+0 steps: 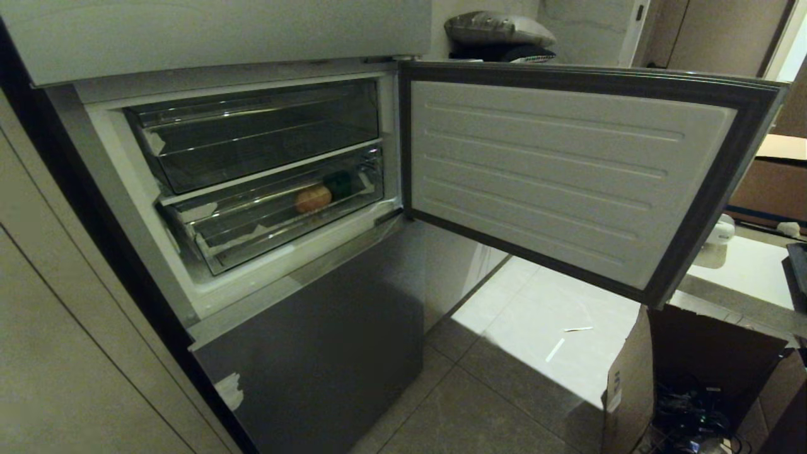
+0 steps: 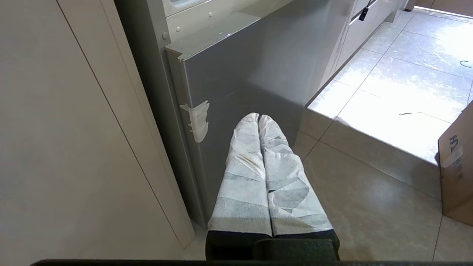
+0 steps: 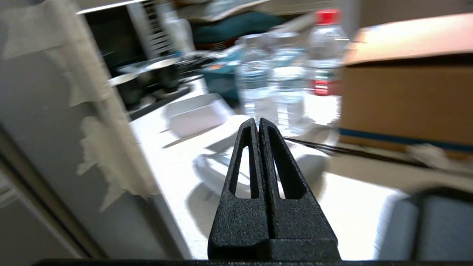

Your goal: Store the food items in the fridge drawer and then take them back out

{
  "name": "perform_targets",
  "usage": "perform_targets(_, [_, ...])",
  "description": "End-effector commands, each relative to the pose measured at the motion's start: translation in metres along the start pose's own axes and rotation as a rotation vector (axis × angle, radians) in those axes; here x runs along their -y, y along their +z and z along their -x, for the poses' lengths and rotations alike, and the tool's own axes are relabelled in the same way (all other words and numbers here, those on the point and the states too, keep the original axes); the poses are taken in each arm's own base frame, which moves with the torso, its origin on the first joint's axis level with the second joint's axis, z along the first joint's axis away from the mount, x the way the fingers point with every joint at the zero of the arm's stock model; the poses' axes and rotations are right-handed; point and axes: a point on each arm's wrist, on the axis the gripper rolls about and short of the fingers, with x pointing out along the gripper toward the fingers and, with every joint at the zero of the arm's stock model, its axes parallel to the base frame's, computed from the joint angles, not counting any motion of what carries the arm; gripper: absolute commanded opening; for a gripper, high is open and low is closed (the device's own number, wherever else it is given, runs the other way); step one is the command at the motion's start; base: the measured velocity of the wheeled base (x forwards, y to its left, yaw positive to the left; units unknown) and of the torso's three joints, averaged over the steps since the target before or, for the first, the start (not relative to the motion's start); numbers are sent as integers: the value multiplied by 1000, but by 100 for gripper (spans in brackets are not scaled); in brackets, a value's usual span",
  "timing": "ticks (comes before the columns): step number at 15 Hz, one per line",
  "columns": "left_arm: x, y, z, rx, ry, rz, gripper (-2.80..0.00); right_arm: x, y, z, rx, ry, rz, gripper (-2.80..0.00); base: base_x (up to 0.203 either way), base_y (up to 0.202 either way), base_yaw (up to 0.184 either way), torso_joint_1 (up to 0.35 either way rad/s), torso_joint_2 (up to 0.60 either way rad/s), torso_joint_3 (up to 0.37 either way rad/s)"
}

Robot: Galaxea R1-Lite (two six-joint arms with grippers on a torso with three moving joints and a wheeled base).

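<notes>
head: food items [image 1: 323,192] in fridge drawer [image 1: 252,233] | right wrist: water bottles [image 3: 284,74]

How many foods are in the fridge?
2, both in the lower drawer: an orange-brown piece and a dark-green lump just behind it. More could hide behind the drawer fronts.

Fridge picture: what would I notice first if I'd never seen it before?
Probably the big open fridge door, swung out to the right. Next, the two food items in the lower clear fridge drawer: an orange-brown piece with a dark-green lump right behind it. The drawer above looks empty.
</notes>
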Motion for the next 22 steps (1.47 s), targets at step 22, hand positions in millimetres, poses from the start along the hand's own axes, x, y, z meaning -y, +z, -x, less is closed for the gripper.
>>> perform_targets(22, [0,0,0,-2,1,1,-280,-13,-22,-64,-60,313,-89,-280,0,0,0,0,0,0])
